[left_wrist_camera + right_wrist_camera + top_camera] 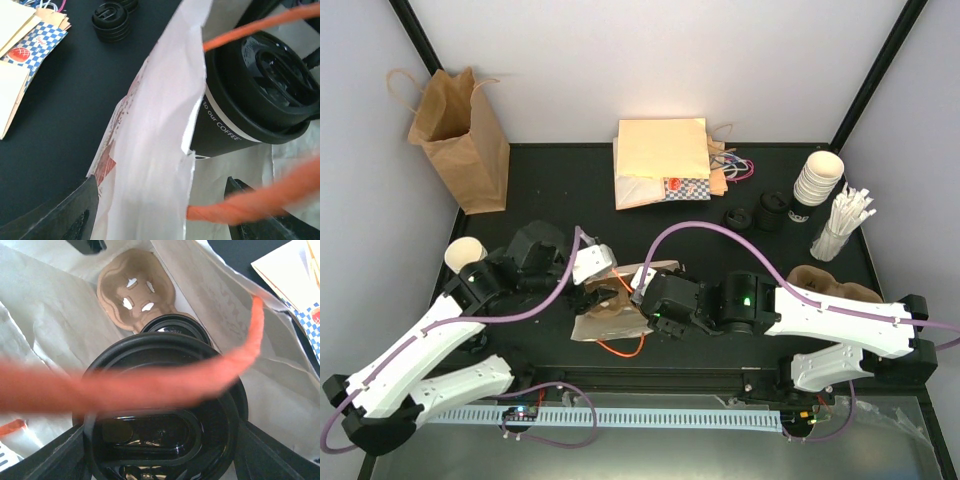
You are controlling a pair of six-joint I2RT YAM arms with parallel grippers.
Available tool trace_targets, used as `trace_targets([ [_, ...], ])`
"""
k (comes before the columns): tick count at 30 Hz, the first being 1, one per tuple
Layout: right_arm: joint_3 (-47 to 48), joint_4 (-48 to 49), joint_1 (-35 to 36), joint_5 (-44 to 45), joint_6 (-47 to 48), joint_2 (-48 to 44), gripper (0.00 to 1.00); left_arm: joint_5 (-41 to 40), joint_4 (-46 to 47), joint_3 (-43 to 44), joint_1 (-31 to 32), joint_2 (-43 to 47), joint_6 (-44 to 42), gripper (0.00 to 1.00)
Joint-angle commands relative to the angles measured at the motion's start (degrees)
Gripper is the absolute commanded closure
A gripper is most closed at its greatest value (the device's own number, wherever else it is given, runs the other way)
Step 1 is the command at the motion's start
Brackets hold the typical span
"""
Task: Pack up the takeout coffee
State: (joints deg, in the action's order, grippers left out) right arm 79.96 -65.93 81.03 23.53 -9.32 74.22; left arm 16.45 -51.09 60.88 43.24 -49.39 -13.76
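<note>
**Coffee inside the bag**

Right gripper [162,437] clamps the takeout coffee [222,127] at its black lid, down inside the white bag [160,125], arm stretched leftward over the counter [60,105]. Left gripper [160,200] spread, straddling the bag's wall.

The takeout coffee [250,100] has a glossy black lid, a cream-white band and a black side with white lettering. The bag [160,140] is white, its handles [150,385] orange. The pulp carrier [132,295] is tan. The tabletop [560,190] is black, the paper bag [465,140] brown, and the checked paper [42,42] blue-and-white with a red motif. The stacked cups [817,180] are cream and the cables [700,232] purple.
</note>
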Motion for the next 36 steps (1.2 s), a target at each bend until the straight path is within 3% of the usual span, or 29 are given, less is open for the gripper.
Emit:
trace_targets([
  [1,0.81,1.18,0.26,1.03,-0.43,-0.3,0.44,-4.28,0.1,1.55,2.91,-0.62,-6.27,0.31],
  [3,0.77,1.3,0.26,0.76,-0.5,-0.29,0.45,-6.29,1.1,1.59,3.07,-0.76,-6.64,0.35],
  [5,0.79,1.36,0.26,0.64,-0.52,-0.32,0.45,-7.6,1.76,1.9,3.07,-1.11,-7.13,0.45],
  [9,0.93,1.33,0.26,0.65,-0.89,-0.29,0.45,-9.38,2.92,2.44,3.32,-1.3,-8.15,0.81],
  [12,1.68,1.28,0.27,0.51,-1.31,-0.2,0.45,-9.36,3.5,2.42,3.82,-0.46,-9.1,0.97],
  [18,5.0,2.14,0.24,0.16,-2.36,1.61,0.45,-11.61,5.14,2.65,5.65,0.69,-8.43,0.98],
  [31,4.53,3.17,2.54,0.93,-7.51,3.93,0.45,-31.55,11.85,0.2,12.65,-1.29,1.1,0.98],
  [36,2.88,3.64,2.3,6.43,-8.67,3.64,0.45,-37.56,14.6,1.16,12.65,-3.14,2.98,0.98],
])
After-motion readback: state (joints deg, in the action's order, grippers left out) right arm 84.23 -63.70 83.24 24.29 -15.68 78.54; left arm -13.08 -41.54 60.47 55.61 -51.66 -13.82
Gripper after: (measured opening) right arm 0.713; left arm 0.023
